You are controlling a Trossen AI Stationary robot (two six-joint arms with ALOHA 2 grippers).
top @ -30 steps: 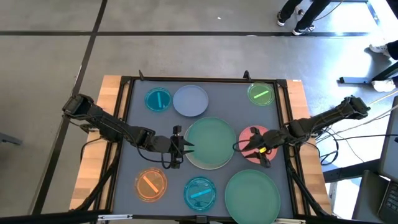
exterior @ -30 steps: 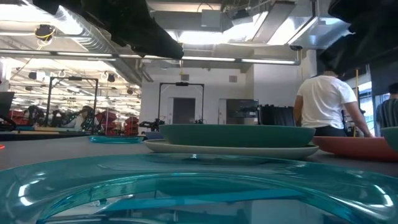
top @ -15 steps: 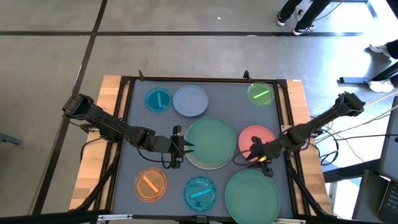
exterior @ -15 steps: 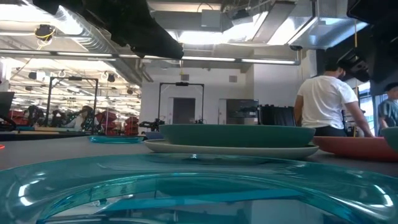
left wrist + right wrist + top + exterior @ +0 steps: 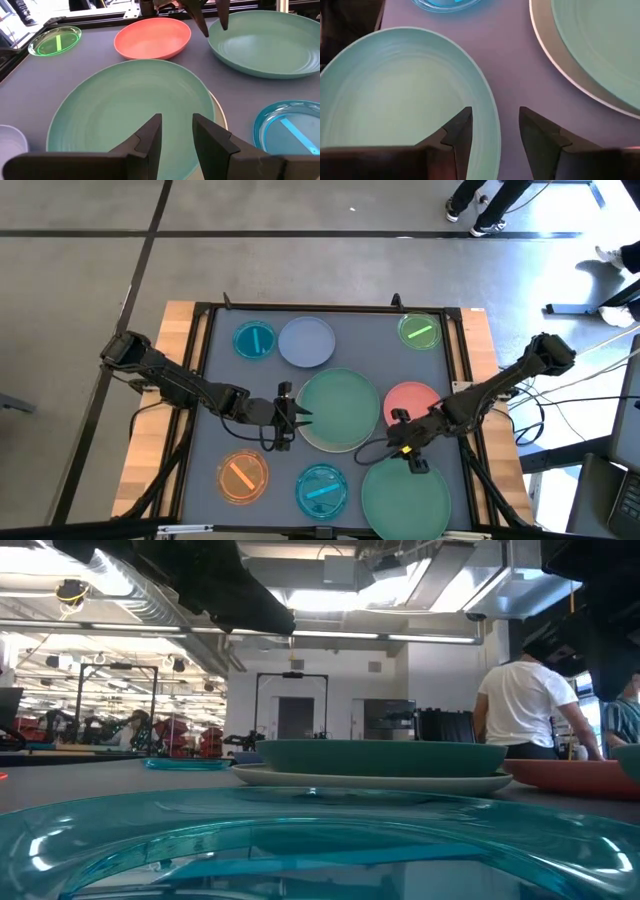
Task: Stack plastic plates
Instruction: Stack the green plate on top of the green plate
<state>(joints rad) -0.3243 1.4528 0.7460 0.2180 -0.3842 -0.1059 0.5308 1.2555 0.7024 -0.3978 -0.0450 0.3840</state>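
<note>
So the right gripper (image 5: 408,448) is reaching in low from the right side of the table, arm stretched out diagonally, and it sits right at the far rim of the big green plate (image 5: 405,495) near the front right corner. From its wrist camera the two fingers (image 5: 455,132) are spread apart with that plate's edge lying between them, though I honestly can't tell if either finger is touching it. The left gripper (image 5: 296,416) is parked at the left edge of the middle stack, fingers parted and holding nothing, pointing across the green plate (image 5: 339,408) that sits on a cream plate (image 5: 218,110). The pink plate (image 5: 412,400) lies just right of that stack, between it and the right arm. Along the far side there's a small blue plate (image 5: 254,340), a lavender plate (image 5: 306,341) next to it, and a small green plate (image 5: 420,331) off toward the right. Up front are the orange plate (image 5: 240,476) and a teal plate (image 5: 321,489), the teal one filling the bottom of the low view. Everything sits on a grey mat (image 5: 216,445) framed in black on a wooden table (image 5: 172,351). Behind the table the low view shows a person in a white shirt (image 5: 522,706) and a lit workshop-type room.
</note>
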